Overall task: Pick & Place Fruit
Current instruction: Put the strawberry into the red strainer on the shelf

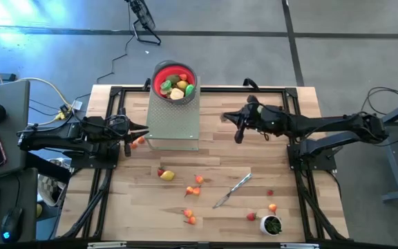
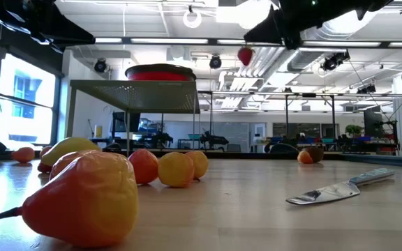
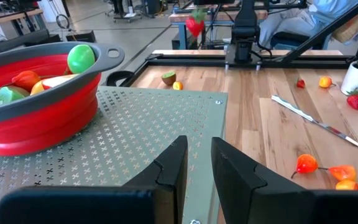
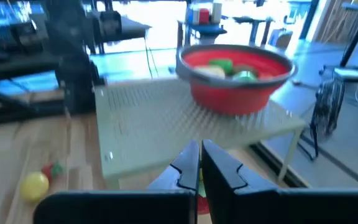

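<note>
Apparently the right gripper carried 1 red fruit, its fingers pinching it, well above the table beside the perforated stand. It needed to travel over the red bowl before the fingers spread; the left gripper, fingers slightly apart, waited by the stand.

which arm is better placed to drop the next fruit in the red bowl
Right. Its pincer grips a red fruit, raised beside the mesh stand and facing the red bowl. The left pincer holds nothing, at the stand's other side.
</note>
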Controlling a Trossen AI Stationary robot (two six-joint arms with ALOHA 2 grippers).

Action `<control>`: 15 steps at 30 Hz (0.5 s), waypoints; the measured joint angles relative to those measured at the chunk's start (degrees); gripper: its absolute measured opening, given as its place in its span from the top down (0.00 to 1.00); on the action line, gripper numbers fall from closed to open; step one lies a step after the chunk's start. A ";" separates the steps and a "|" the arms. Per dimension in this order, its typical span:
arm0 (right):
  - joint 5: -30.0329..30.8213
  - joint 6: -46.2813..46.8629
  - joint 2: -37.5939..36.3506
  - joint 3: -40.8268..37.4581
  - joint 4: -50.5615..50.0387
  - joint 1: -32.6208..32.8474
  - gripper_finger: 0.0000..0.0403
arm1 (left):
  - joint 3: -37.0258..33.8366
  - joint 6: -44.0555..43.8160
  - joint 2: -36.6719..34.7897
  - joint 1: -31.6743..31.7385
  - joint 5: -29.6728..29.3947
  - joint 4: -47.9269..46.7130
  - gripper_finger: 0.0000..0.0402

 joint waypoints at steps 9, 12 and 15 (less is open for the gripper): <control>0.17 0.43 0.17 0.00 9.14 0.00 0.99 | 0.00 -0.43 0.00 0.00 0.00 0.00 0.83; 0.17 0.35 1.45 0.00 14.30 -0.01 0.99 | 0.00 -1.43 0.00 0.00 0.04 -0.04 0.83; 0.17 -0.20 4.00 0.00 20.54 -0.45 0.99 | 0.00 -1.50 0.00 -0.01 0.11 -0.04 0.83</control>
